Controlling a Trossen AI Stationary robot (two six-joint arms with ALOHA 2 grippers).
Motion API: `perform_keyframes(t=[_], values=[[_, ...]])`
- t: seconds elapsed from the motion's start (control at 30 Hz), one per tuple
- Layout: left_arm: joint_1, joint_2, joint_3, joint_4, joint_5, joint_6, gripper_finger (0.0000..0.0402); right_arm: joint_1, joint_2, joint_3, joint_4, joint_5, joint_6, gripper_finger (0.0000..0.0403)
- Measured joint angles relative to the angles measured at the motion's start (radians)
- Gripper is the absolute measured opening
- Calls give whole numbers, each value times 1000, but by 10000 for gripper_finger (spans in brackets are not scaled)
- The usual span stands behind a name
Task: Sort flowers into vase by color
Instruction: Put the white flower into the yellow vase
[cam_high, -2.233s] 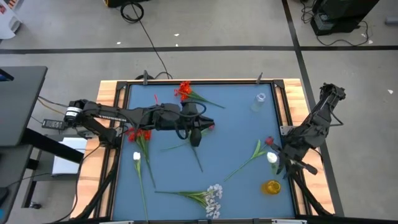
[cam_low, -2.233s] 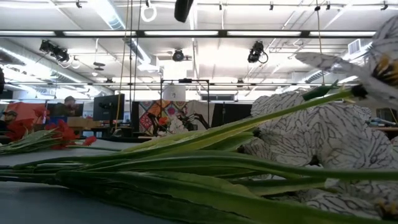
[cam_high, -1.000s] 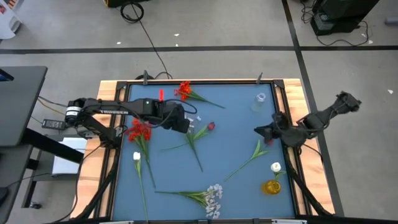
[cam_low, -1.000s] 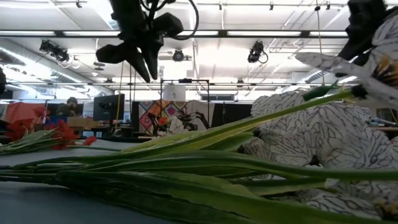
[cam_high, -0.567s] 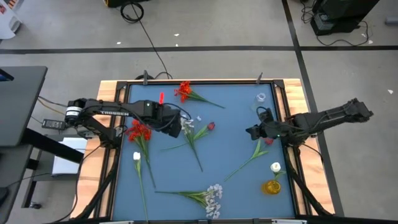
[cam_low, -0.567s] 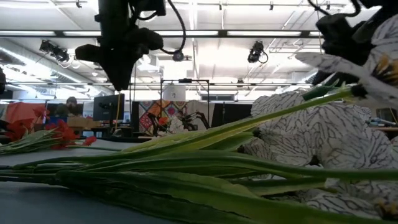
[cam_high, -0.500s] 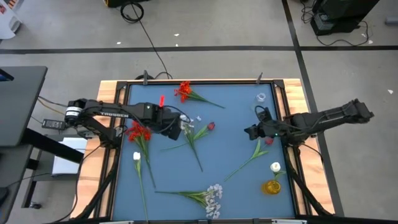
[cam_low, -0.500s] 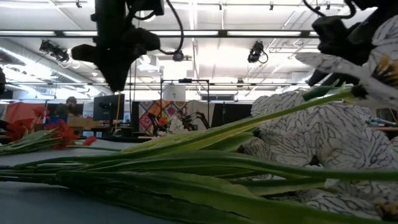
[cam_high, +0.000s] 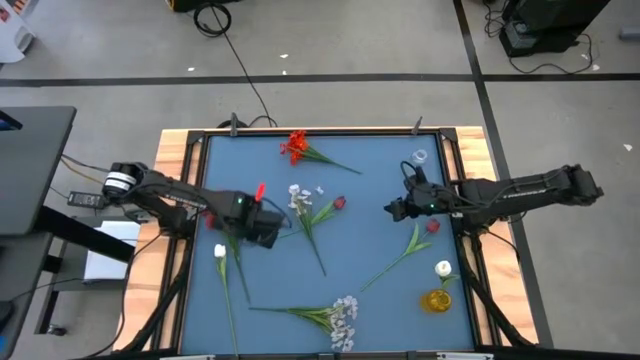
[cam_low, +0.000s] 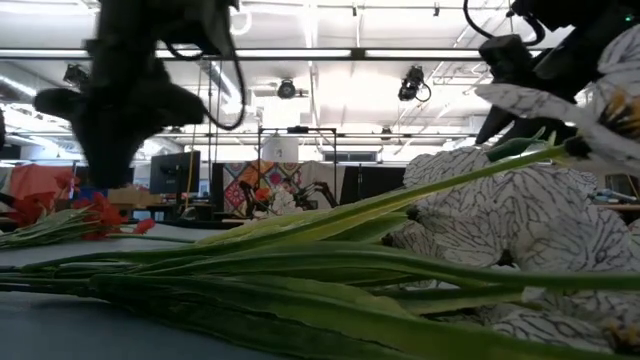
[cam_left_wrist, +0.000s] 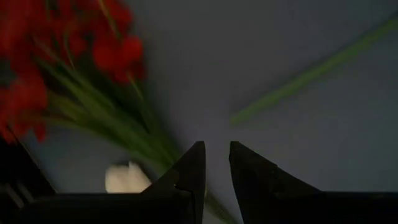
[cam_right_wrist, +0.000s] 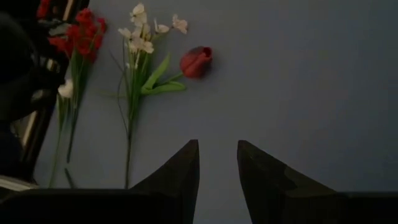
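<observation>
Flowers lie scattered on the blue table (cam_high: 370, 160). A stem with tiny white blossoms (cam_high: 299, 194) and a dark red bud (cam_high: 339, 203) lies mid-table. A red bloom (cam_high: 296, 146) is at the far edge, a white spray (cam_high: 343, 316) at the near edge. My left gripper (cam_high: 268, 232) is open and points down beside the bunch of red blooms (cam_left_wrist: 62, 50) and a white bud (cam_high: 219, 251). My right gripper (cam_high: 388, 211) is open above bare table and faces the dark red bud (cam_right_wrist: 196, 62). Neither holds anything.
A clear vase (cam_high: 420, 158) stands at the far right and a yellow vase (cam_high: 436, 299) at the near right, with a white bud (cam_high: 442, 268) in it. A red bud on a green stem (cam_high: 432, 226) lies near the right edge. Wooden rails frame the table.
My left gripper has moved toward the table's left and near edges and down, away from the blossom stem and over to the red bunch. My right arm has stretched out level, and its gripper has travelled toward the table's left. The flowers have stayed where they were, except the white bud in the yellow vase, which has shifted a little.
</observation>
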Motion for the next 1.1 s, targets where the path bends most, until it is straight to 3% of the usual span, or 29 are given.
perform_keyframes(t=[0.13,0.47,0.6,0.87,1.1], values=[[-126,-32,-10,-2,-6,-113,80,-35,24,0,31,-14,9,118],[-467,-283,-10,-257,-235,-565,80,-105,105,0,155,-51,101,119],[-603,-284,-13,-267,-315,-770,80,-109,133,0,204,-61,165,119],[-659,-228,-120,-87,-245,-798,80,-95,163,0,222,-87,310,119],[-717,-225,-270,253,-222,-809,80,-48,162,0,223,-78,390,119]])
